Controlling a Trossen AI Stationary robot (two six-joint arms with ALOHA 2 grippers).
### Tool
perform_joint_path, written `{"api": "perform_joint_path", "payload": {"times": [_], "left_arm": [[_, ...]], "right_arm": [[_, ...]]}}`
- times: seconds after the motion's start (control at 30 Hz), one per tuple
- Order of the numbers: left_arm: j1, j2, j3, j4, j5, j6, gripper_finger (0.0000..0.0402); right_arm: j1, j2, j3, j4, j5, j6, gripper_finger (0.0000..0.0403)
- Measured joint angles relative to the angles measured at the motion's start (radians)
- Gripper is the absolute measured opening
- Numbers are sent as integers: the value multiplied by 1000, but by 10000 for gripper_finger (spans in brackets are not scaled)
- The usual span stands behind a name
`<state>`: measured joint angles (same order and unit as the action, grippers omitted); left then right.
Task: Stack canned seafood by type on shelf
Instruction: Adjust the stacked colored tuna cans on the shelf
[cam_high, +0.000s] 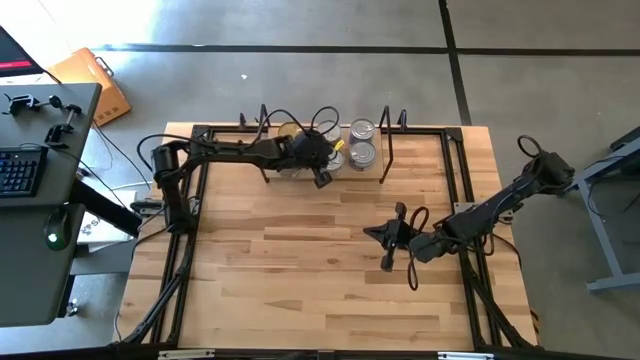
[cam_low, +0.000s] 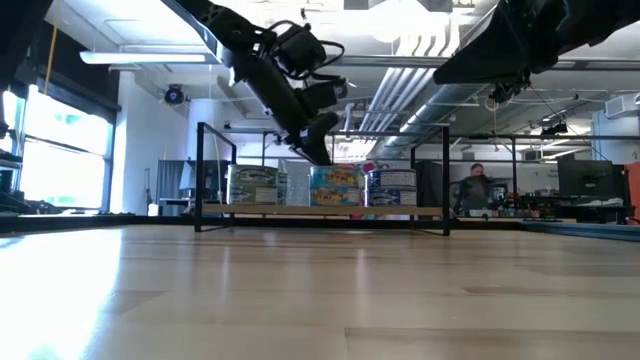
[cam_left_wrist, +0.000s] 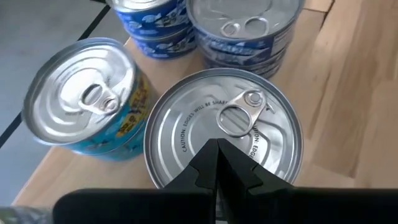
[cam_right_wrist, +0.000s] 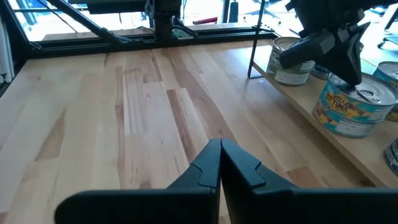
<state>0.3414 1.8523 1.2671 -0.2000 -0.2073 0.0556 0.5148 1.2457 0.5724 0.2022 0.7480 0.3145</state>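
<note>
Several tins of canned seafood stand on the shelf (cam_low: 320, 210) at the table's far edge: a silver-topped tin (cam_left_wrist: 186, 130), a teal-and-yellow one (cam_left_wrist: 81, 106) beside it, and blue ones (cam_left_wrist: 155, 25) to the right. My left gripper (cam_left_wrist: 216, 148) is shut, slanting down over the silver-topped tin; the low view shows it (cam_low: 320, 155) just above the tins' tops. My right gripper (cam_high: 372, 233) is shut and hangs over the bare table at mid right, holding nothing. My left gripper's shut fingertips (cam_left_wrist: 208, 155) stand over the silver-topped tin's lid, beside its pull ring (cam_left_wrist: 236, 118), coming slanting from above. Whether they touch the lid, I cannot tell. The tin sits upright on the shelf.
Black wire uprights (cam_high: 385, 150) bound the shelf at its ends. A black table frame (cam_high: 465, 180) runs along the table's sides. Bare wooden table top (cam_high: 300, 260) lies in front of the shelf. A desk with a keyboard (cam_high: 20, 170) stands left; a person (cam_low: 475, 185) is far behind.
</note>
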Motion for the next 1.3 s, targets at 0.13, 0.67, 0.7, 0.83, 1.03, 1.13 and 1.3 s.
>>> {"api": "perform_joint_path", "payload": {"times": [0.13,0.67,0.7,0.83,1.03,1.13,1.3], "left_arm": [[6,0,1,-13,-13,0,0],[-58,-86,0,-33,-45,5,0],[-70,-96,0,-39,-45,7,0],[-131,-111,0,-43,-50,6,0],[-300,-111,-37,-84,-45,-76,0],[-407,-117,-90,-122,-118,-177,0],[-571,-127,-202,-108,-345,-397,0]], "right_arm": [[0,0,0,0,0,0,0],[6,-15,0,-3,35,-28,0],[9,-22,0,-3,36,-28,0],[-27,-31,29,-30,-1,-6,0],[-213,-4,212,-275,-306,-33,0],[-311,44,312,-474,-304,-35,0],[-467,218,505,-724,-397,-84,0]]}}
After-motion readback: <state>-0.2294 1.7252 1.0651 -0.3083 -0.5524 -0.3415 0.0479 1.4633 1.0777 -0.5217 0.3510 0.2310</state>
